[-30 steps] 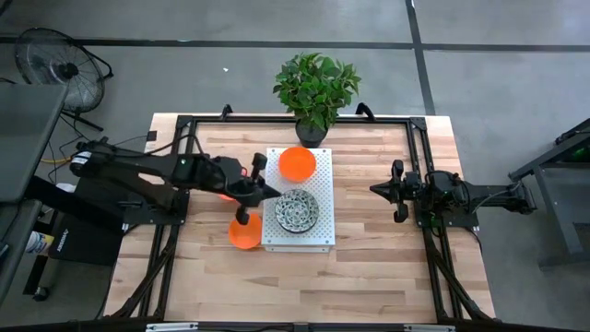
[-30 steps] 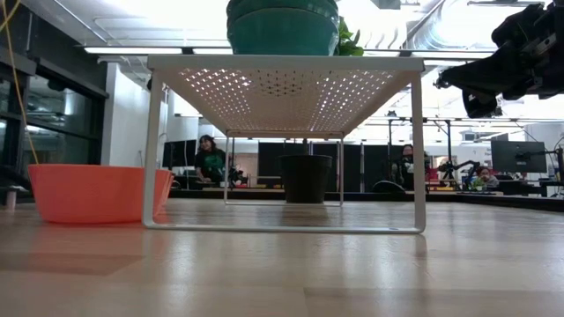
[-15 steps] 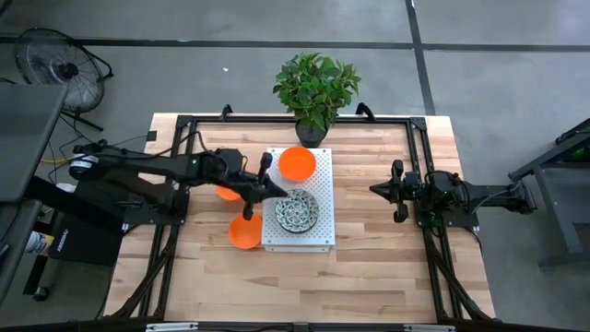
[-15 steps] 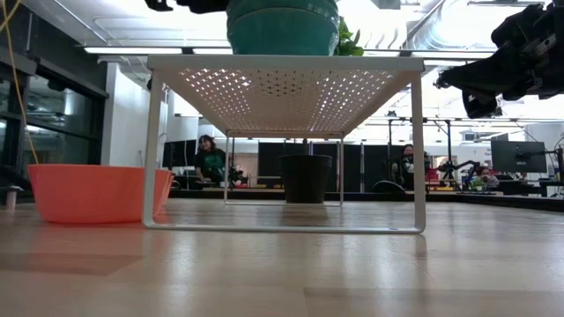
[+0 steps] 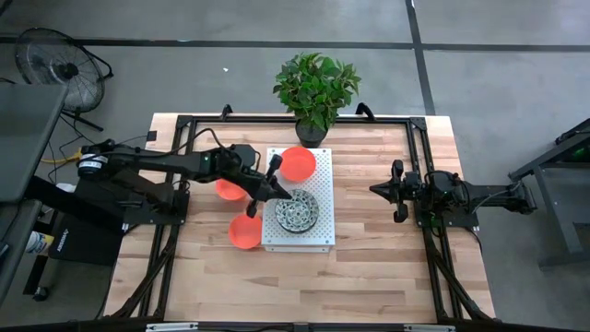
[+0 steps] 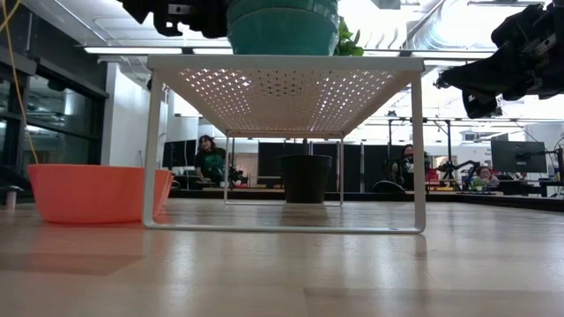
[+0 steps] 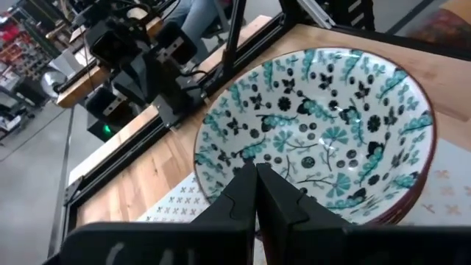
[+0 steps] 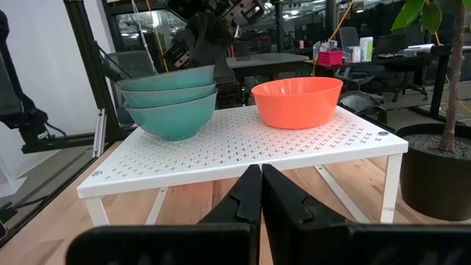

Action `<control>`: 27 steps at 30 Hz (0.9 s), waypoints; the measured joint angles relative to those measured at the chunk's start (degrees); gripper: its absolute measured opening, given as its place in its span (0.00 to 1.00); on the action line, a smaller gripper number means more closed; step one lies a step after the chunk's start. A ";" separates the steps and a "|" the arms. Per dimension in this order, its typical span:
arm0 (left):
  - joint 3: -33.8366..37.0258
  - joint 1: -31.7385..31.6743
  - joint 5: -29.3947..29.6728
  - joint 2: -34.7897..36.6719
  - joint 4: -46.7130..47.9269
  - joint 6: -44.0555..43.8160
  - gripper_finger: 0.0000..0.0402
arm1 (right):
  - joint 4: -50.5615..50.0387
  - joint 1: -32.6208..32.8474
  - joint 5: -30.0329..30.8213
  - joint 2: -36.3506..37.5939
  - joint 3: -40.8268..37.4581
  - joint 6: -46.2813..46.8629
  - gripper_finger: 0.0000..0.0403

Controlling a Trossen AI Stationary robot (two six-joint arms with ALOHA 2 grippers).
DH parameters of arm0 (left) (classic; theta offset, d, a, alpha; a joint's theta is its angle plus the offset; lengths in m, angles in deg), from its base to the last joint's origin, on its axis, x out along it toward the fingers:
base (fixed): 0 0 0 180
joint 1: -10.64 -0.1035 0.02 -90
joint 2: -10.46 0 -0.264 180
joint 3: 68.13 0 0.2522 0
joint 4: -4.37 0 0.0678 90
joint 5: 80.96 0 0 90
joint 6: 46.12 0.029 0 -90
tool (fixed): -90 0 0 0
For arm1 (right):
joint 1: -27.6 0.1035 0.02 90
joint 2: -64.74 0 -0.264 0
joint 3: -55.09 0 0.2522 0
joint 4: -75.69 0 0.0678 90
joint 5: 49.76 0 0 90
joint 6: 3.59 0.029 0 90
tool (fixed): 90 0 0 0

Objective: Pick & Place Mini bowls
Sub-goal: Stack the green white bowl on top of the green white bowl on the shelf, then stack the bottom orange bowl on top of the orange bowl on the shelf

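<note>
**Apparently settling the patterned stack, fingers not yet parted**

The left claw [image 5: 275, 188] hung over the left side of the white rack [image 5: 318, 235], its fingers pressed together and holding nothing. Its tips sat just at the near rim of the patterned mini bowls [image 5: 297, 211]. These were stacked on the rack, which stood mid-surface toward the far edge. One orange mini bowl [image 5: 298, 163] stood on the rack's far end. A second orange bowl [image 5: 229, 189] sat on the wooden surface [image 5: 387, 267] just left of the rack, partly under the arm. A third orange bowl [image 5: 242, 232] lay nearer the front edge. The right claw [image 5: 397, 191] waited well apart near the right edge, also pressed together and empty.

By my reading, the step in hand was settling the patterned stack with shut fingers. The next move would call for leaving the stack, going left to the orange bowl on the wooden surface, and spreading the fingers there.

Only the left wrist view showed the top bowl's inside, with teal sprigs and a reddish rim. Only the right wrist view showed that the stack was three deep with plain teal outsides. The low and right wrist views both showed the rack raised on legs, the low view with an orange bowl beside one leg. Only the high view showed both arms and all three orange bowls.
</note>
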 joint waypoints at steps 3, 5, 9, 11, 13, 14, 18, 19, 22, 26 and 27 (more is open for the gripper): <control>0.00 0.02 -0.34 -0.02 0.02 0.23 0.00 | 0.00 -0.01 0.00 0.00 0.00 0.00 0.00; 0.00 0.02 -0.34 -0.02 0.04 0.37 0.00 | 0.00 0.00 0.00 0.00 0.00 0.00 0.00; 0.00 0.02 -0.36 1.93 0.86 0.82 0.00 | 0.00 0.00 0.00 0.00 0.00 0.00 0.00; -0.02 0.02 -0.36 3.83 2.47 0.82 0.00 | 0.00 0.00 0.00 0.00 0.00 0.00 0.00; -0.02 0.02 -0.24 5.88 6.12 0.82 0.00 | 0.00 0.00 0.00 0.00 0.00 0.00 0.00; -0.04 0.02 -0.05 7.06 8.59 0.90 0.00 | 0.00 0.00 0.00 -0.01 0.00 0.00 0.00; -0.07 0.06 4.69 13.29 20.61 0.95 0.00 | 0.00 0.00 0.00 -0.01 0.00 0.00 0.00; -0.07 0.06 6.10 14.94 23.96 0.76 0.00 | 0.00 0.00 0.00 -0.02 0.00 0.00 0.00; -0.09 0.04 8.43 18.32 32.15 -0.84 0.00 | 0.00 0.00 0.00 -0.01 0.00 0.00 0.00; -0.07 0.15 6.33 20.28 43.67 -2.48 0.00 | 0.00 -0.01 0.00 -0.02 0.00 0.00 0.00; -0.09 0.25 5.01 20.29 46.11 -2.54 0.00 | 0.00 0.00 0.00 -0.02 0.00 0.00 0.00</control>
